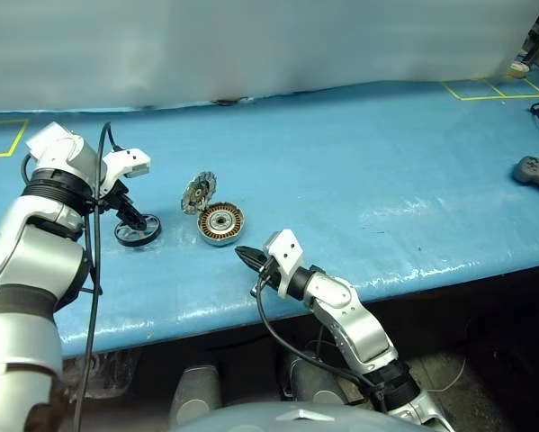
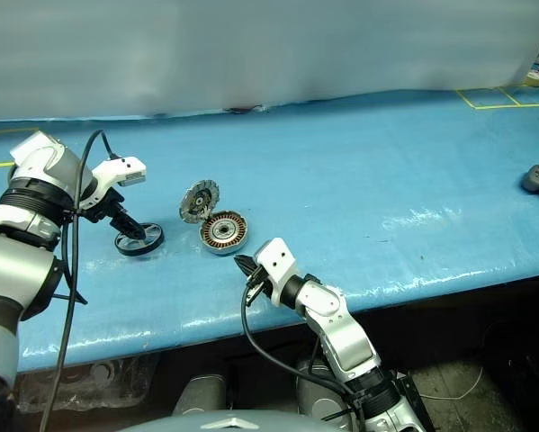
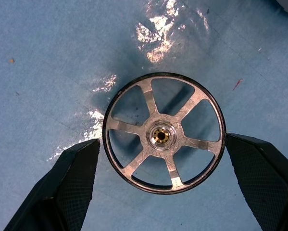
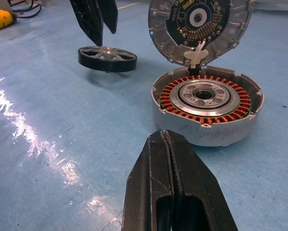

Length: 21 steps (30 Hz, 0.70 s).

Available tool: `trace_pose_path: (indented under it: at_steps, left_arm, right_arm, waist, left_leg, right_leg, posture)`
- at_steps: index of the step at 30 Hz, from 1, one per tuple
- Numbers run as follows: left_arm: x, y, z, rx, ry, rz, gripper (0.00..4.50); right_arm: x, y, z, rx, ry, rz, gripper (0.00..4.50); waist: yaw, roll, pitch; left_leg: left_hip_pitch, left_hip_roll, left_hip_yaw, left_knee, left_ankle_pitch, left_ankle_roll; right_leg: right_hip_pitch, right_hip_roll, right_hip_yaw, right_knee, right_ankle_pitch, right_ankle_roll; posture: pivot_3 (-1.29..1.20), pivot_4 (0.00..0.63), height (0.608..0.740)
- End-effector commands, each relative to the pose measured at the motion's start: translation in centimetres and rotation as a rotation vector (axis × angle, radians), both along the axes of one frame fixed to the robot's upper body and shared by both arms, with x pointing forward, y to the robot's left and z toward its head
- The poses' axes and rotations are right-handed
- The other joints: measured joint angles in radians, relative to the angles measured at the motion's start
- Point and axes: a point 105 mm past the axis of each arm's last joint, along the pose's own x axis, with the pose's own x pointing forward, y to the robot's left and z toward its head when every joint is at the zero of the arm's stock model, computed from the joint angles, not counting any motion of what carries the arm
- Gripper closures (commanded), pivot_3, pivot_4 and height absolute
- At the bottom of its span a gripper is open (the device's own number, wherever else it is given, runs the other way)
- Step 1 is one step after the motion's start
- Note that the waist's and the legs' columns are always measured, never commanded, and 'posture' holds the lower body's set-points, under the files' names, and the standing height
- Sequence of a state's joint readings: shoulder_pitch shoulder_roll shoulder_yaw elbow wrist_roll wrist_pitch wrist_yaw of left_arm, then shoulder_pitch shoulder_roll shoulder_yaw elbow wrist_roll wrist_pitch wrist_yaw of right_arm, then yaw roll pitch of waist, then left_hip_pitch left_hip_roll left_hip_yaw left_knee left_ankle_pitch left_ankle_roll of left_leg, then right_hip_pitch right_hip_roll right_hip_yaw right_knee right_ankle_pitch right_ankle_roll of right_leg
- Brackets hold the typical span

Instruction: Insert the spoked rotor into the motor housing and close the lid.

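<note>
My left pincer (image 3: 163,185) hangs wide open around the spoked rotor (image 3: 164,133), holding nothing, with blue tabletop (image 1: 359,153) free around its rim, and my right pincer (image 4: 175,187) is closed, empty.

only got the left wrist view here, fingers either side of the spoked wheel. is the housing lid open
Observer: Yes. The lid stands up on its hinge and the motor housing shows its copper windings.
Operator: where's the housing from the wheel
Observer: On the table, to the robot's right of the spoked rotor, apart from it.
Operator: what's the other arm doing
Observer: The right gripper is shut, holds nothing, and points at the housing from the table's near edge.
Operator: left one lifted the wheel yet
Observer: No. The left gripper is open and the rotor lies flat on the blue table.
</note>
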<state>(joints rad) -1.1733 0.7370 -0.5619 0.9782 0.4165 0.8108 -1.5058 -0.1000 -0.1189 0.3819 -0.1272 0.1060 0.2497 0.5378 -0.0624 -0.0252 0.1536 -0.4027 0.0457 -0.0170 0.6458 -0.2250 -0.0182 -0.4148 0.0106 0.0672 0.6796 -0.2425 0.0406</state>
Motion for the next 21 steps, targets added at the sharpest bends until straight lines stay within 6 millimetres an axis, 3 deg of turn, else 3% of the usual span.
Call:
trace_pose_path:
  at_steps: [1,12,21]
  left_arm:
    - [0.0,0.4,0.6,0.023,-0.012,0.013,0.0]
    - [-0.5,-0.1,-1.2,0.01,0.014,0.03,0.0]
    - [-0.1,-1.2,-1.0,-0.005,-0.008,0.004,0.0]
  right_arm:
    - [0.2,0.1,1.3,0.029,-0.039,0.001,4.47]
    - [0.2,0.1,1.2,0.023,-0.038,0.005,4.47]
    - [0.3,0.2,1.1,0.017,-0.039,0.009,4.47]
  waist:
    - [0.0,0.0,0.0]
    - [0.001,0.0,0.0]
    - [0.001,0.0,0.0]
  left_leg:
    - [0.0,0.0,0.0,0.0,0.0,0.0]
    - [0.0,0.0,0.0,0.0,0.0,0.0]
    - [0.0,0.0,0.0,0.0,0.0,0.0]
  right_leg:
    - [0.0,0.0,0.0,0.0,0.0,0.0]
    - [0.0,0.0,0.0,0.0,0.0,0.0]
    - [0.0,0.0,0.0,0.0,0.0,0.0]
  posture:
    - [0.0,0.15,0.74]
    - [0.0,0.15,0.74]
    - [0.0,0.15,0.74]
